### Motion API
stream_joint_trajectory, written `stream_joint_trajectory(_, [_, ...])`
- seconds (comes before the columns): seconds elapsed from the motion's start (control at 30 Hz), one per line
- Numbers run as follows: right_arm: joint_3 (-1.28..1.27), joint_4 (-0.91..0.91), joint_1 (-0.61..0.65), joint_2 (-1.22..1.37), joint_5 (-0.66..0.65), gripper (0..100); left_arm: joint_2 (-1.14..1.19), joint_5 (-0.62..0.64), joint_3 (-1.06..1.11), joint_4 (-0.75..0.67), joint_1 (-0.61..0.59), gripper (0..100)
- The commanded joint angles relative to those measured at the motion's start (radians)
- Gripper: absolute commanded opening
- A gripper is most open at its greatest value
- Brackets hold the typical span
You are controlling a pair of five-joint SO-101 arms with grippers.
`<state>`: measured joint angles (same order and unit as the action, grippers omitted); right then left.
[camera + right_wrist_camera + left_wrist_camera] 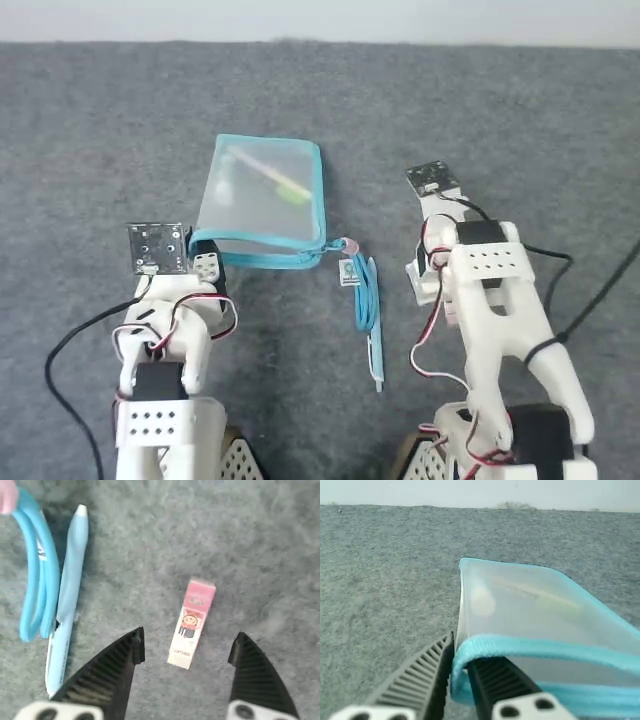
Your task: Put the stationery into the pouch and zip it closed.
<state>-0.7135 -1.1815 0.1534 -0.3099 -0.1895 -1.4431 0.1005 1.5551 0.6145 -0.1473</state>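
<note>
Left gripper (pixel 461 677) pinches the near rim of teal-trimmed translucent plastic pouch (pixel 262 205), mid grey felt table (pixel 100 120). Right gripper (pixel 189 640) gapes wide over small pink-and-white eraser (pixel 191 623). Light-blue pen (pixel 374 330) lies toward the table's near edge, just off a pouch corner.

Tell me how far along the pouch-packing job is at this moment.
Done: a yellow-green stick-shaped item already shows inside the translucent turquoise-trimmed pouch. In hand: the left gripper clamps the pouch's trim, and the right gripper hangs open over the small pink-and-white eraser. Left: that eraser, the light blue pen on the grey carpet, then zipping.
</note>
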Motion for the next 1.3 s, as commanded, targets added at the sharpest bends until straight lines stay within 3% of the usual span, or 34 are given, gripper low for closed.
stream_joint_trajectory(0.0, [0.054, -0.054, 0.077, -0.016, 0.041, 26.6, 0.011, -0.011, -0.01, -0.057, 0.009, 1])
stream_joint_trajectory(0.2, [0.012, 0.001, 0.323, -0.016, 0.112, 20.8, 0.012, -0.011, 0.002, -0.089, 0.009, 1])
stream_joint_trajectory(0.43, [-0.046, 0.084, 0.441, -0.01, 0.115, 19.5, 0.011, -0.011, 0.005, -0.089, 0.009, 1])
stream_joint_trajectory(1.17, [-0.199, 0.286, 0.449, -0.015, 0.164, 19.5, 0.011, -0.011, 0.005, -0.087, 0.008, 1])
stream_joint_trajectory(1.27, [-0.193, 0.292, 0.449, -0.016, 0.218, 19.5, 0.011, -0.011, 0.005, -0.087, 0.008, 1])
